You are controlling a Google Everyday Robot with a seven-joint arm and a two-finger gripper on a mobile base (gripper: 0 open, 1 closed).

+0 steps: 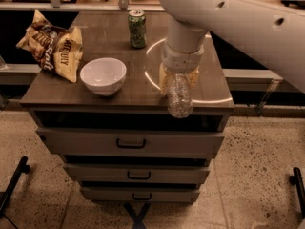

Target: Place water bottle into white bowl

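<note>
The water bottle [179, 97] is a clear crinkled plastic bottle. It rests under my gripper [179, 79], which is closing on its upper part, on the right front of the cabinet top. Its cap and label are hidden by the gripper. The white bowl [103, 75] stands upright and empty on the cabinet top, to the left of the bottle and apart from it. The white arm comes down from the upper right.
A green soda can [137, 28] stands at the back centre. A brown and yellow snack bag [52, 46] lies at the left edge. The wooden cabinet top [105, 32] sits over several drawers [130, 143]. The floor is speckled tile.
</note>
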